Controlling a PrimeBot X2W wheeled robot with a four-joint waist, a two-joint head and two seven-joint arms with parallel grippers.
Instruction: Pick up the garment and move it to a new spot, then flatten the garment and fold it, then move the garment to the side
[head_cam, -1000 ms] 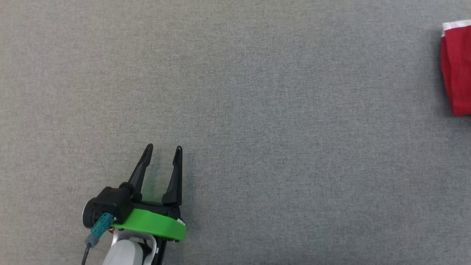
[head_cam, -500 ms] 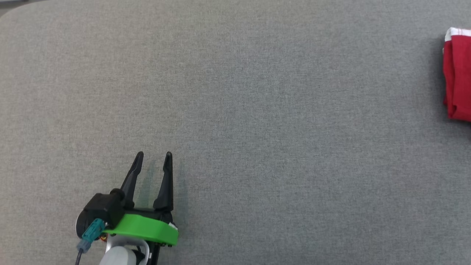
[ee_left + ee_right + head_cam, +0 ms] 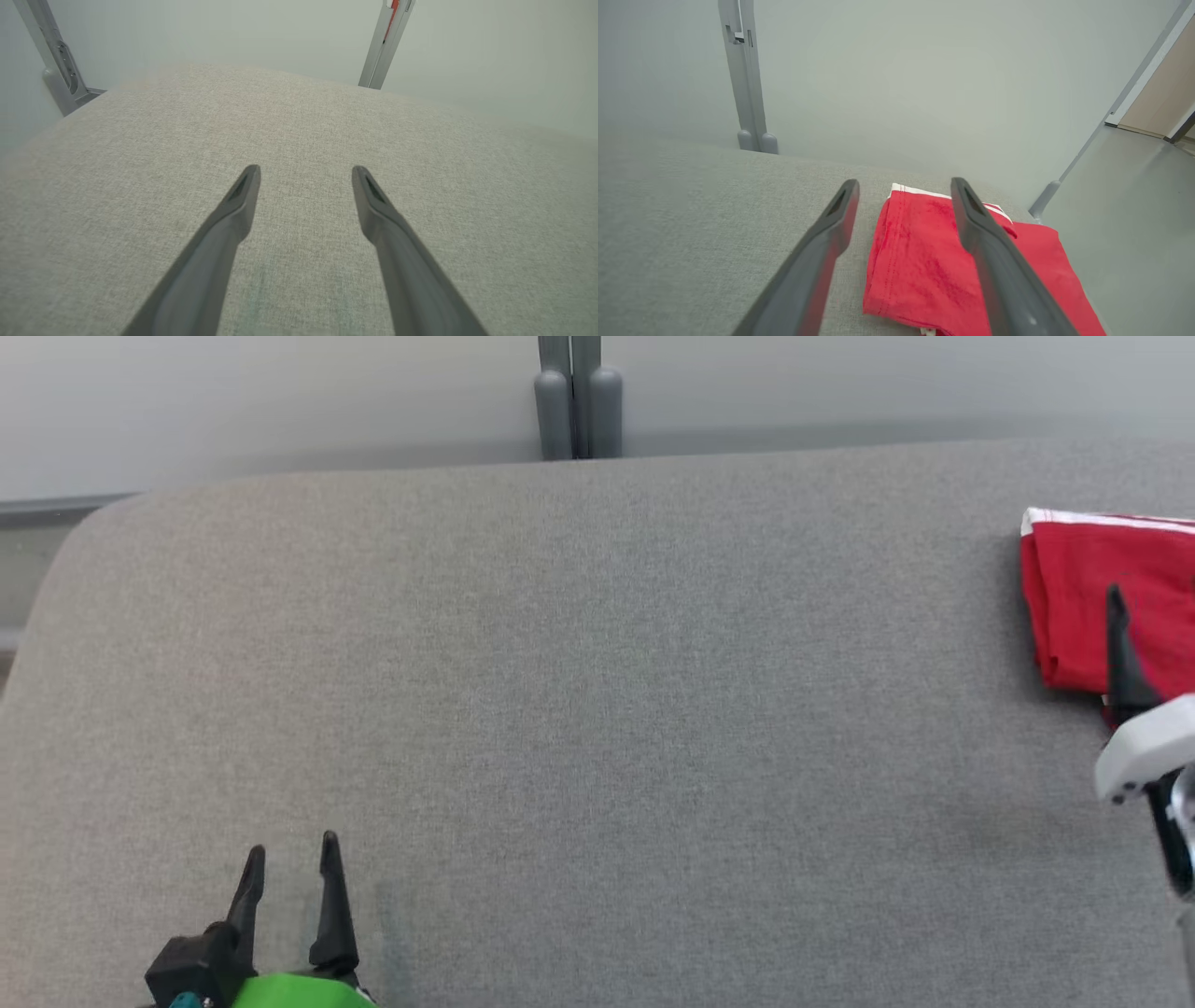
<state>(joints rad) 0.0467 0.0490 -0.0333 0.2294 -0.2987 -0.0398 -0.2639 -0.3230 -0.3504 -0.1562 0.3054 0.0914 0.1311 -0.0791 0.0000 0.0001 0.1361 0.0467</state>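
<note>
We log a grey fabric surface point(image 3: 597, 663), pale wall point(image 3: 280, 392) and grey post point(image 3: 579, 401) above. Red garment point(image 3: 1092, 588) at right edge; left gripper point(image 3: 292, 845) and right gripper point(image 3: 904, 186) both gape, empty.

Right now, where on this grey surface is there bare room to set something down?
Bare: the grey surface from its rounded far-left corner across the middle, bordered by the left gripper at the near edge and the red garment on the right. Crowded: the far right, where the right gripper hangs at the garment.
</note>
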